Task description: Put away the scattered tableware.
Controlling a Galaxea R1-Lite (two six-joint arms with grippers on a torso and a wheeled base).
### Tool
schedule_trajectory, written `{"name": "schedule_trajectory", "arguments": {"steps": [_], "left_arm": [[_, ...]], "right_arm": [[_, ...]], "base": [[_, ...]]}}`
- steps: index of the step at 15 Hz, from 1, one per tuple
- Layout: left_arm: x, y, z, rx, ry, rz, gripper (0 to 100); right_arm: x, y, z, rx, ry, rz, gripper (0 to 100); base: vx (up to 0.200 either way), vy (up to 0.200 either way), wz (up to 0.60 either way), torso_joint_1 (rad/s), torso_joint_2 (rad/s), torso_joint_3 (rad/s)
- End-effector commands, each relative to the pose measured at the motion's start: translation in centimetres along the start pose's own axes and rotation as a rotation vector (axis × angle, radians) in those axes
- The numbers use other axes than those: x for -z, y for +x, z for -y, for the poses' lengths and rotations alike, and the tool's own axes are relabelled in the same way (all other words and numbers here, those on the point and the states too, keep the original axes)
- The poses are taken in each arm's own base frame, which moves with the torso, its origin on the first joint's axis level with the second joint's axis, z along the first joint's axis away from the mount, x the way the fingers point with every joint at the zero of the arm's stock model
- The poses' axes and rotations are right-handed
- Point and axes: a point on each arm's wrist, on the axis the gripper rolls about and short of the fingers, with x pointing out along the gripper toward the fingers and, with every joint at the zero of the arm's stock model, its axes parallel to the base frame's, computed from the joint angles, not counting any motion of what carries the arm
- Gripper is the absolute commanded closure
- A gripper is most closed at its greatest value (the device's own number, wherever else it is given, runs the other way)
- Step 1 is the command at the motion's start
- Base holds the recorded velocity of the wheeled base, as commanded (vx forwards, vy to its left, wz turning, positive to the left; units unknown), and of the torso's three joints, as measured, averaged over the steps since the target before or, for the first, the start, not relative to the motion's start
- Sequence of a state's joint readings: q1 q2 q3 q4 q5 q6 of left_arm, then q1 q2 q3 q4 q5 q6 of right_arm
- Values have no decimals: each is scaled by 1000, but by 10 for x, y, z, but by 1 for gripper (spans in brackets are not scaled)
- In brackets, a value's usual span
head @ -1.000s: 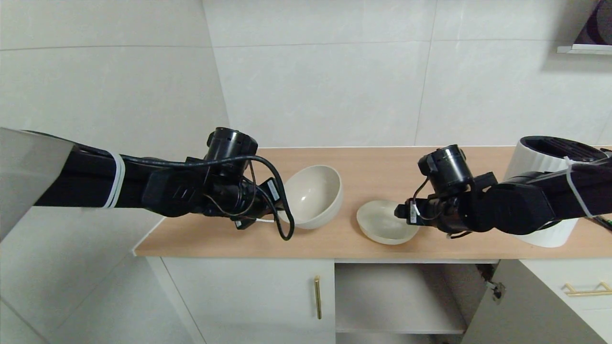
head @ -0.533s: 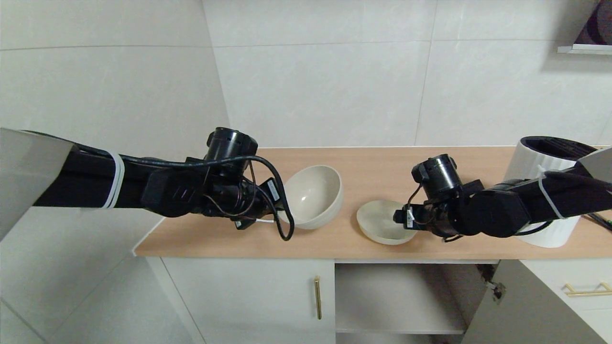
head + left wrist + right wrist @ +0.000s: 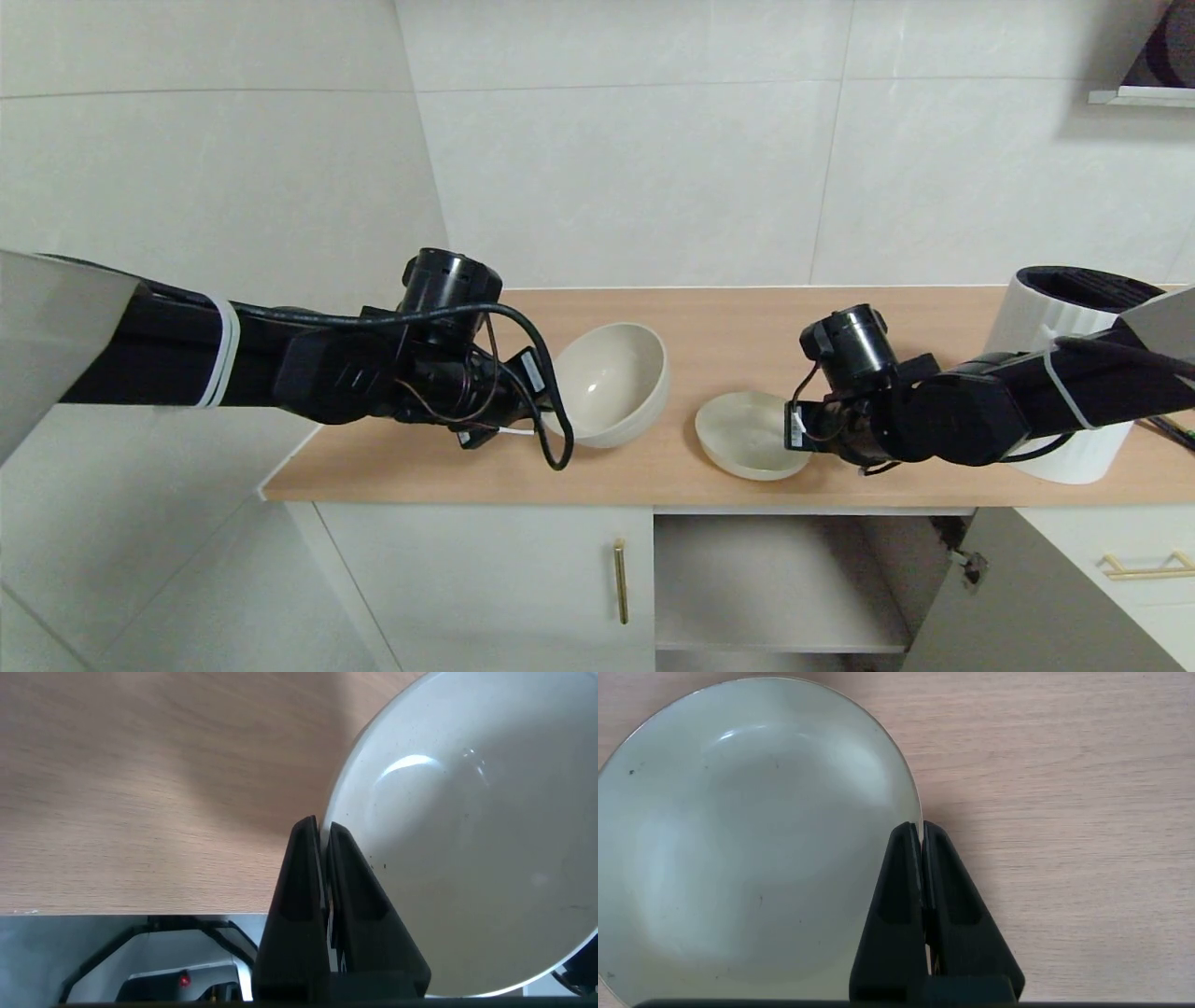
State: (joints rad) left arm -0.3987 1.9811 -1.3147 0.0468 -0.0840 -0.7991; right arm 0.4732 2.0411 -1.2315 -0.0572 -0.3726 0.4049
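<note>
Over the last second the right arm had sunk and eased toward the robot's left, bringing the right gripper (image 3: 790, 431) lower at the near edge of the shallow dish (image 3: 747, 439); the left arm had kept its place. The right gripper's fingers were closed together on the dish's rim, which the right wrist view (image 3: 923, 833) showed as a thin edge pinched between the two dark fingers, with bare wood beside it. The dish sat on the wooden countertop (image 3: 738, 322) toward its front edge, tipped slightly – whether its far side was still touching the wood could not be told.

The left gripper (image 3: 551, 425) was likewise clamped on the rim of the deep bowl (image 3: 611, 383). In the left wrist view the fingers (image 3: 304, 873) met over that rim, the bowl's pale inside opening out next to them. The bowl stood tipped on its side, its mouth turned toward the left arm, its lower wall down at the countertop. Bowl and dish lay near each other but apart.

A white ribbed container (image 3: 1032, 313) stood at the right end of the countertop behind the right arm. Below, the cabinet (image 3: 766, 579) was open, its door (image 3: 1027, 597) swung outward
</note>
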Motion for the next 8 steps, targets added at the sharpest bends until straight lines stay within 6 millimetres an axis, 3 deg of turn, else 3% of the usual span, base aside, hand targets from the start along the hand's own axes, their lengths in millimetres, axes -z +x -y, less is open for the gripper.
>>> {"name": "schedule_trajectory", "arguments": {"steps": [1,4,8], "left_arm": [[0,-1,0,1,0,1,100],[-1,-5,2,8,1,9,100],[-6,-42,5,54,8,55,100]], "right_arm": [[-1,-3,0,-4,1,4,100],[-6,-9,1,-11,17,18,100],[-17,-43,6,-51,30,56,100]], "base": [[0,0,0,0,0,0],[0,0,0,0,0,0],[0,0,0,0,0,0]]}}
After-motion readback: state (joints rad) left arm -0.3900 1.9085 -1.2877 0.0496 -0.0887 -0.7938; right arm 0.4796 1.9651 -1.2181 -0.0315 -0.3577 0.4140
